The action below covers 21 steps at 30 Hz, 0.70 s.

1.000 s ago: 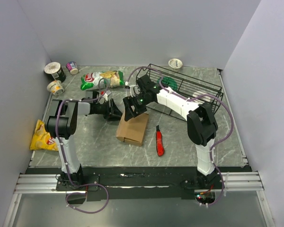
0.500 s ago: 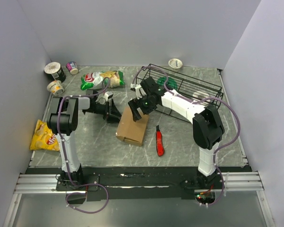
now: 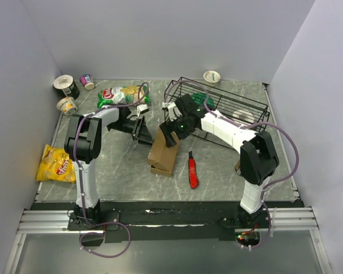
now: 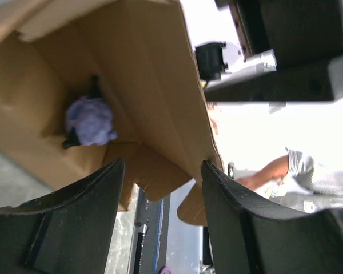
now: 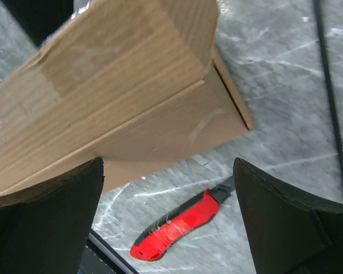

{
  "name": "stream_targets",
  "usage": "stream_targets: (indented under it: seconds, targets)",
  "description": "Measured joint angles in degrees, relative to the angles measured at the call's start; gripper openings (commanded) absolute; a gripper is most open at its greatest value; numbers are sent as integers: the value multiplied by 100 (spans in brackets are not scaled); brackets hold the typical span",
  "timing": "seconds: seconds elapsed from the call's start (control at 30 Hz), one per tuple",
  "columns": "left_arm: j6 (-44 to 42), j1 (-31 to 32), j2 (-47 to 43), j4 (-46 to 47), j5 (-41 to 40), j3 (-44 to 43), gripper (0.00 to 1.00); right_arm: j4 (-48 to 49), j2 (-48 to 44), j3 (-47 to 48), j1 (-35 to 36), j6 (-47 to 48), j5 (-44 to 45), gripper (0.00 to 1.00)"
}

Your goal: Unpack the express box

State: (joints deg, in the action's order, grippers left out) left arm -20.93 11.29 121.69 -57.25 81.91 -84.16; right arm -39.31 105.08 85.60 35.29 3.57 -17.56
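Toward the near edge, a red-handled utility knife (image 3: 192, 171) is laid on the marbled table (image 3: 114, 171). At the table's middle the express box (image 3: 163, 149), plain brown cardboard, is tilted with its far end raised. The right gripper (image 5: 167, 165) is spread wide, one finger (image 5: 46, 217) against the box. The left gripper (image 4: 162, 166) is partly open at the open flaps and clasps nothing. A purple lump (image 4: 90, 121) is seen inside.

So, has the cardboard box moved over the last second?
Yes. The box has tipped up from flat, its left edge now nearer the unmoved red knife.
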Motion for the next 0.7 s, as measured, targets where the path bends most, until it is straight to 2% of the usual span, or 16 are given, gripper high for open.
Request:
stream_targets:
  seconds: [0.17, 0.37, 0.53, 0.7]
  targets:
    - [-994, 256, 0, -1008, 87, -160, 61, -149, -411, -57, -247, 70, -192, 100]
    - [-1705, 684, 20, -1644, 105, -442, 60, -420, -1316, -35, -420, 358, -446, 100]
    - [-1961, 1198, 20, -1812, 142, -686, 58, -533, -1794, -2, -417, 501, -566, 100]
    - [-2044, 1628, 155, -1858, 164, -883, 58, -564, -1880, 0, -417, 599, -590, 100]
